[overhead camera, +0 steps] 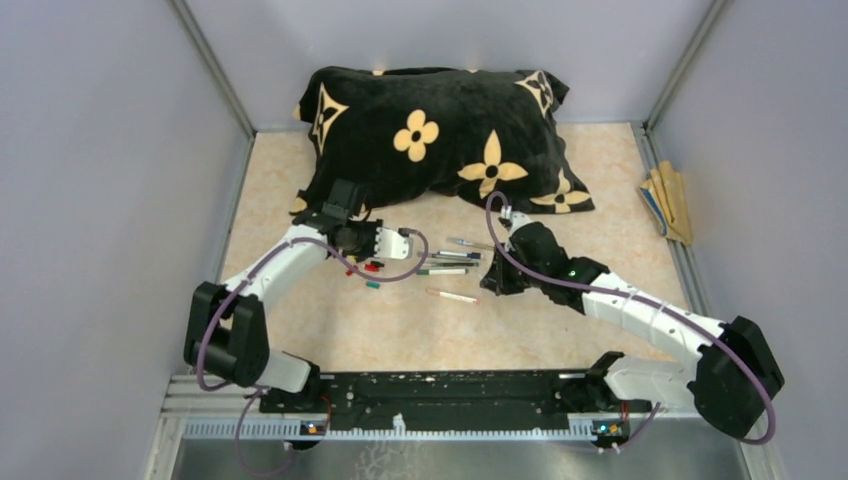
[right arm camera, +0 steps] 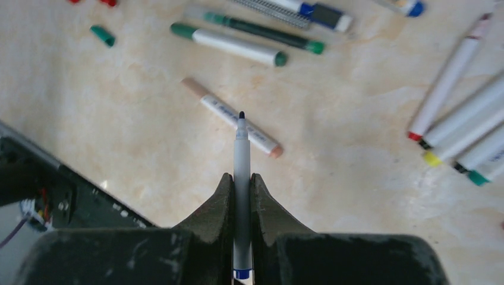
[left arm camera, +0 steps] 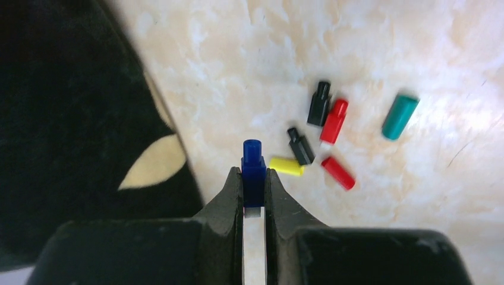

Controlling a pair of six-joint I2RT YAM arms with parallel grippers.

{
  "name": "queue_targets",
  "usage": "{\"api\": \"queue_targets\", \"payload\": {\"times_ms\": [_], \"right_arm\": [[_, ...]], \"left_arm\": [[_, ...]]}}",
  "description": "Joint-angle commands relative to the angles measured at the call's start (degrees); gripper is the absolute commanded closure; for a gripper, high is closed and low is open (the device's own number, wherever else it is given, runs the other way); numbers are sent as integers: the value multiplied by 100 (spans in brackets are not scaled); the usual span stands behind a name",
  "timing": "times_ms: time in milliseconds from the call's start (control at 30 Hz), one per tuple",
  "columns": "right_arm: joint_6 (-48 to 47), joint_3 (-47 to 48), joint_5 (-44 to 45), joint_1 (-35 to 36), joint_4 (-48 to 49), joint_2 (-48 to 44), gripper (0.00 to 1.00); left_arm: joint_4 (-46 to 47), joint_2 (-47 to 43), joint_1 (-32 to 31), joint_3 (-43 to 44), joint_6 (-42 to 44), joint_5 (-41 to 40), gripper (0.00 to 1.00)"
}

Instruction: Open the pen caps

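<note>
My left gripper is shut on a blue pen cap, held above the table next to the pillow. Below it lie loose caps: yellow, two black, two red and a green one. My right gripper is shut on an uncapped grey pen with its dark blue tip pointing away. Several pens lie in the middle of the table between the two grippers. More pens show in the right wrist view, one peach-ended.
A black pillow with tan flowers lies across the back, touching the left arm's wrist. A folded tan cloth lies at the right wall. The black base rail runs along the near edge. Grey walls close in both sides.
</note>
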Motion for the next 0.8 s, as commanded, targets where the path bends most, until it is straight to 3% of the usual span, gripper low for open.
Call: {"api": "queue_targets", "payload": {"times_ms": [0,333,567,767], "right_arm": [[272,93,1340,-230,-23,-228,100],[502,-78,2743,-577,242,94,100],[591,-336,3071,-1228,416,348,100],[530,-482,3264,-1412,367,421,100]], "left_arm": [[-237,516,-31,263,-970,860,97],[240,1470,-27,307,-1574,628,89],[271,1693,-22,225,-1621,380,83],[225,1472,19,278,-1649,547,56]]}}
